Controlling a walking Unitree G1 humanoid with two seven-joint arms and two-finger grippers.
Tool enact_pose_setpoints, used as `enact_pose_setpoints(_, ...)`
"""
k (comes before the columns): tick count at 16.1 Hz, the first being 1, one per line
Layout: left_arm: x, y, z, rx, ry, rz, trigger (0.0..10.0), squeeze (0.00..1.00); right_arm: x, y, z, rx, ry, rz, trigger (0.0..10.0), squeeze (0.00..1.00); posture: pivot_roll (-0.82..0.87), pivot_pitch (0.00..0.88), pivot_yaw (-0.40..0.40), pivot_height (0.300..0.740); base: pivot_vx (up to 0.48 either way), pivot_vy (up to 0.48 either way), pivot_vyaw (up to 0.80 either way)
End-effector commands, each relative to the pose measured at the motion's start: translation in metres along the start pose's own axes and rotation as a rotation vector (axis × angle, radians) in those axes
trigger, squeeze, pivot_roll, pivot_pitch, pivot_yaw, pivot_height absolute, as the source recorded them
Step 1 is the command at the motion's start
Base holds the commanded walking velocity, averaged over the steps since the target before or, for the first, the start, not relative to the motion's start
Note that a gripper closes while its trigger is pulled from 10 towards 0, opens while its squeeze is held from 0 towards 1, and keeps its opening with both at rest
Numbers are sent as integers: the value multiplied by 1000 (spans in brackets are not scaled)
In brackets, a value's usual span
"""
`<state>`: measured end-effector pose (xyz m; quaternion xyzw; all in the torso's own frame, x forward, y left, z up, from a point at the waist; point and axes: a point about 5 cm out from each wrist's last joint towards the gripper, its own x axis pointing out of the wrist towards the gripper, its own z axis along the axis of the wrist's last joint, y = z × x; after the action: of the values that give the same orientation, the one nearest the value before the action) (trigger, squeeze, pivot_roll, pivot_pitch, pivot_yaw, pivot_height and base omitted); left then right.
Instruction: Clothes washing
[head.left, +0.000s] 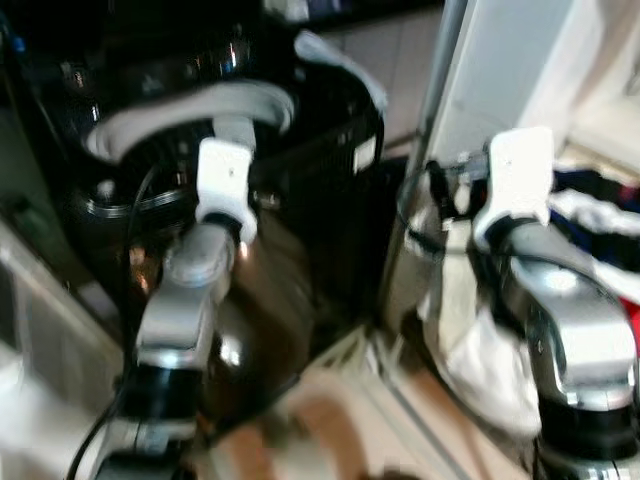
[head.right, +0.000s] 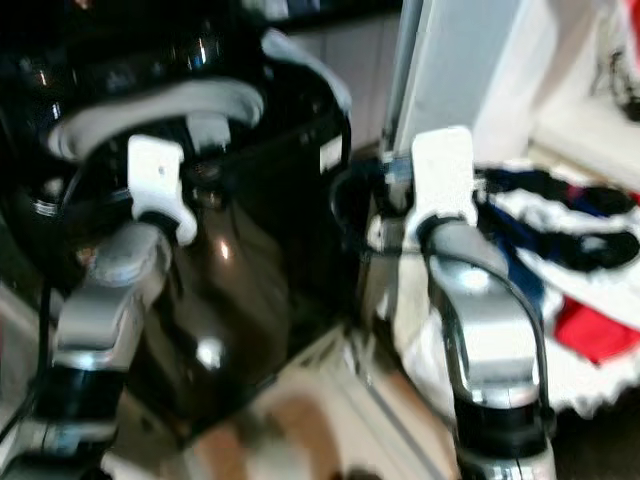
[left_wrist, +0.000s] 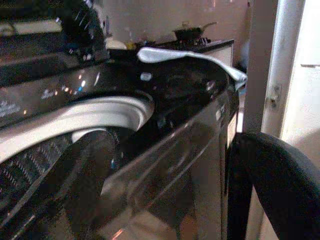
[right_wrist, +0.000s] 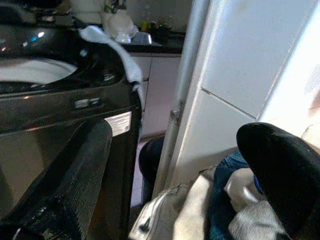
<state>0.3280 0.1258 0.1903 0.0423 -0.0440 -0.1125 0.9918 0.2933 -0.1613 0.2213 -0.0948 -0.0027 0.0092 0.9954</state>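
I judge I am between loads: my right claw (right_wrist: 165, 185) hangs spread and empty above the laundry heap (right_wrist: 220, 210) beside the one black top-loading washer (head.left: 300, 200), whose drum mouth (left_wrist: 95, 115) stands open. My left claw (left_wrist: 170, 195), also spread and holding nothing, sits at the washer's front rim. One pale cloth (left_wrist: 190, 57) drapes the washer's back corner. Next I should lower the right claw into the heap, clench on one garment, and carry it over the drum.

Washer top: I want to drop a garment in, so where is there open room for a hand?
The drum opening inside its white rim is open. The washer's back corner is taken by a draped cloth. Right of the washer, the laundry pile crowds the space.
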Motion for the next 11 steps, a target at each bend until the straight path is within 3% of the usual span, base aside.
enact_pose_setpoints(1, 2, -3, 6, 14, -19, -18, 10000, 0, -1, -4, 3, 15, -14, -17, 10000, 0, -47, 0, 25, 740, 259, 0, 0)
enact_pose_setpoints(4, 2, -9, 1, -7, -9, -23, 10000, 0, -5, -5, 2, 64, -18, -31, 10000, 0, -64, 0, 32, 740, 0, 0, 0)
enact_pose_setpoints(8, -2, -16, -2, -4, -3, -34, 10000, 0, -17, -4, -6, 39, 21, -10, 10000, 0, -76, 0, 14, 740, 0, 0, -511)
enact_pose_setpoints(11, -3, -13, -2, 14, 11, -22, 10000, 0, -18, 1, -5, 33, 33, 12, 10000, 0, -73, 0, 19, 740, 0, -480, 0)
